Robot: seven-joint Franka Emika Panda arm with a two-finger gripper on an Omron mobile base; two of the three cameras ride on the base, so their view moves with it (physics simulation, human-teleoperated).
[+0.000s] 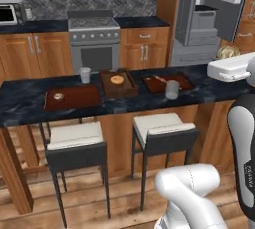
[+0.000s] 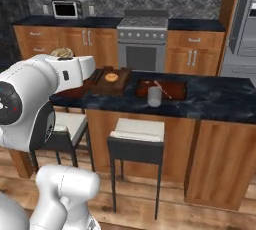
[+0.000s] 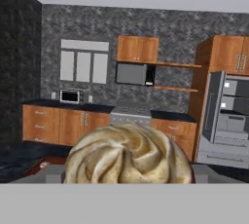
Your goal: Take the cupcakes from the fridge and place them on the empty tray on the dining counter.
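A cupcake (image 3: 127, 154) with a swirled tan-cream top sits close in front of the hand camera, hiding the fingertips. My gripper (image 1: 226, 57) (image 2: 63, 57) is shut on this cupcake (image 1: 228, 51) (image 2: 62, 52) and holds it in the air in front of me. On the counter's left lies the reddish-brown tray (image 1: 74, 98), with a second small cupcake (image 1: 59, 95) on it. My arm covers most of this tray in the right base view. The fridge (image 1: 209, 16) (image 3: 228, 116) stands behind with its doors open.
A dark wooden board (image 1: 118, 86) bearing a round pastry (image 1: 116, 79) lies mid-counter. A second tray (image 1: 162, 82) to its right has a grey cup (image 1: 172, 89) at its front edge; another cup (image 1: 85, 74) stands farther left. Two white-seated stools (image 1: 74, 141) stand on my side of the counter.
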